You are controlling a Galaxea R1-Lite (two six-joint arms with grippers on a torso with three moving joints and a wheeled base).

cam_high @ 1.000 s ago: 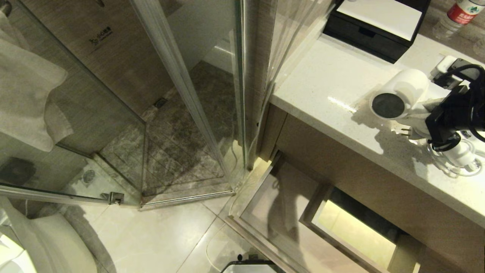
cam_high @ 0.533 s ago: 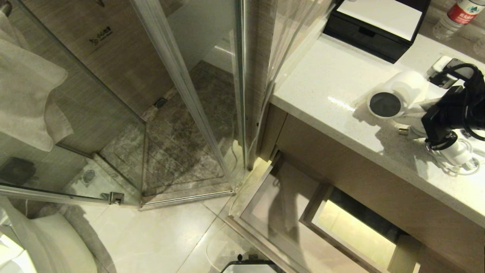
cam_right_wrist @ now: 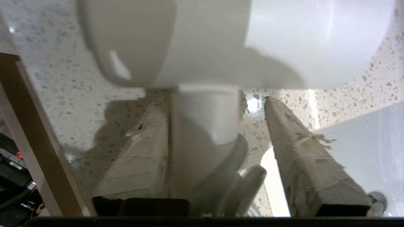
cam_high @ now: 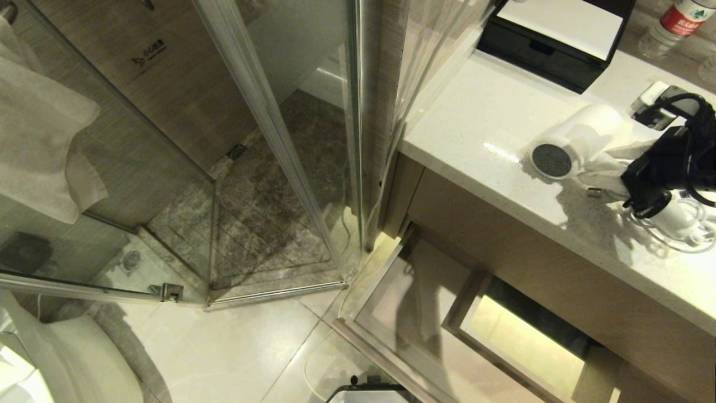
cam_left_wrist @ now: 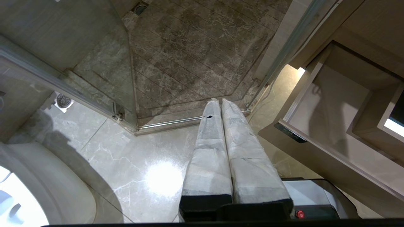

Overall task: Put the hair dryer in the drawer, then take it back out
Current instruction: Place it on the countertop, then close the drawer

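speckled white desk [cam_high: 481, 129] beside a glass shower carries the hair dryer [cam_high: 576, 143], lying above the pulled-out drawer [cam_high: 391, 313]. right end effector [cam_right_wrist: 214, 107] straddles its handle, fingers parted, one clear of it. left end effector [cam_left_wrist: 220, 104] hangs clenched over the floor.
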